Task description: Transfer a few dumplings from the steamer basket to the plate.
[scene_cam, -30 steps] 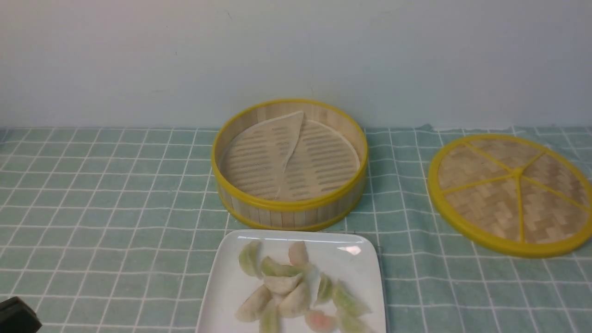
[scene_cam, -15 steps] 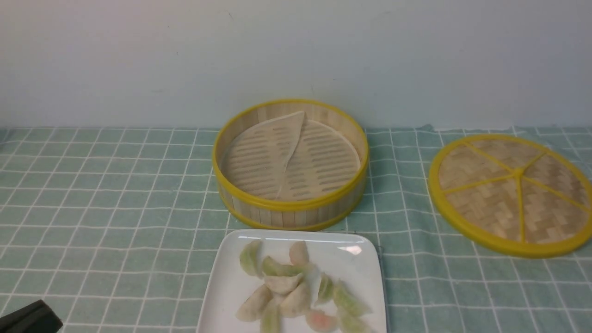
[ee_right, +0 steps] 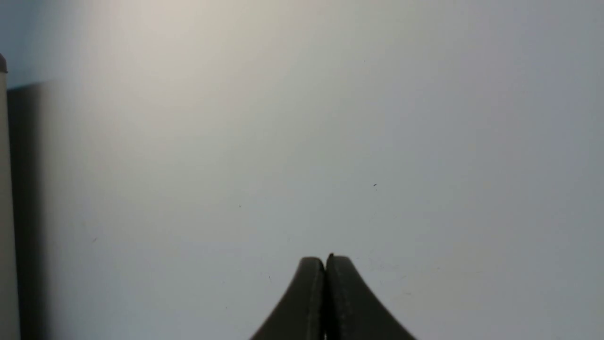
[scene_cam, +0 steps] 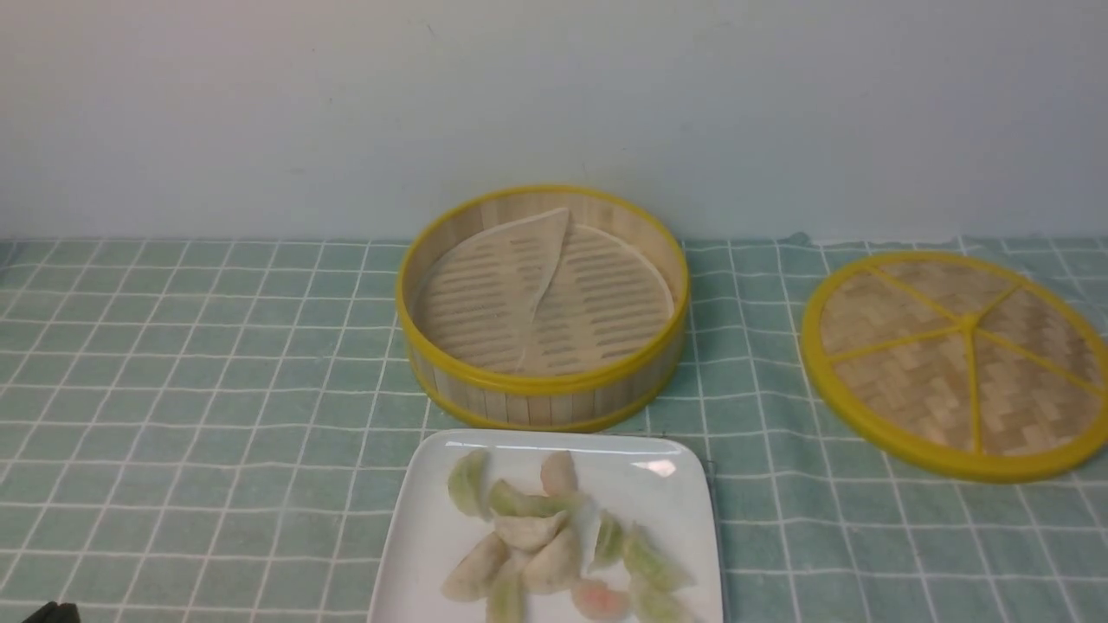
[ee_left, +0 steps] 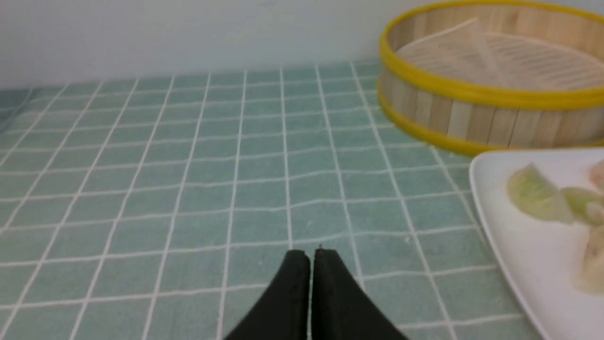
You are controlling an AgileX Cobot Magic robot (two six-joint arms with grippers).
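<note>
Dumplings heaped on the plate, steamer basket bare; both claws, left and right, pressed together, should retreat wide of the plate.

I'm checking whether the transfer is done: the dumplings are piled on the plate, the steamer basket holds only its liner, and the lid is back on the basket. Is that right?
Not quite. The lid is not on the steamer basket; the front view shows it lying flat on the tablecloth to the basket's right, apart from it. The rest holds: the dumplings are on the plate, and the basket holds only its liner.
</note>
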